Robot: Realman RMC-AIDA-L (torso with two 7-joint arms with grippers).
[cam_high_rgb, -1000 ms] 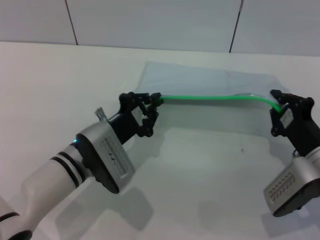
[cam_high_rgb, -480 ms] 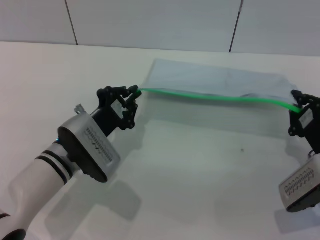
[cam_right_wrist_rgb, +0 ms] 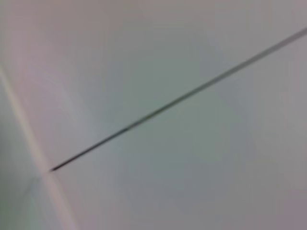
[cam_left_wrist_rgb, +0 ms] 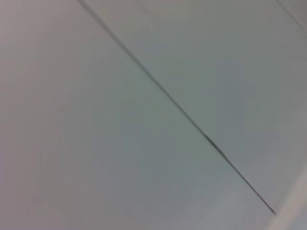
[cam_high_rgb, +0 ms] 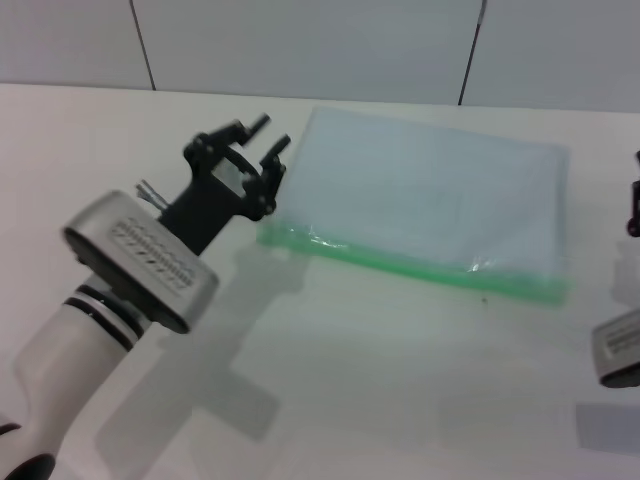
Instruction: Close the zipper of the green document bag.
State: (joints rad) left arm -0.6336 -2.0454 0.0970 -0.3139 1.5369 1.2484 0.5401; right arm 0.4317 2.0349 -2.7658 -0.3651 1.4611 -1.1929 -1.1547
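The green document bag (cam_high_rgb: 430,195) lies flat on the white table, a pale blue-grey pouch right of centre in the head view. Its zipper (cam_high_rgb: 400,265) is the bright green strip along the near long edge; I cannot make out a slider tab. My left gripper (cam_high_rgb: 270,133) is raised just off the bag's left end, open, holding nothing and tilted upward. Only a black sliver of my right gripper (cam_high_rgb: 634,205) shows at the right border, apart from the bag's right end. Neither wrist view shows the bag or the zipper.
The white table (cam_high_rgb: 380,380) spreads out in front of the bag, with a panelled wall (cam_high_rgb: 300,45) behind. My left forearm (cam_high_rgb: 130,265) crosses the left foreground, and part of the right arm (cam_high_rgb: 620,345) shows at the right border. Both wrist views show only pale panels with a dark seam.
Both grippers have let go of the green strip, and the bag has dropped flat onto the table. The left gripper opened and lifted away; the right one slid off to the right edge.
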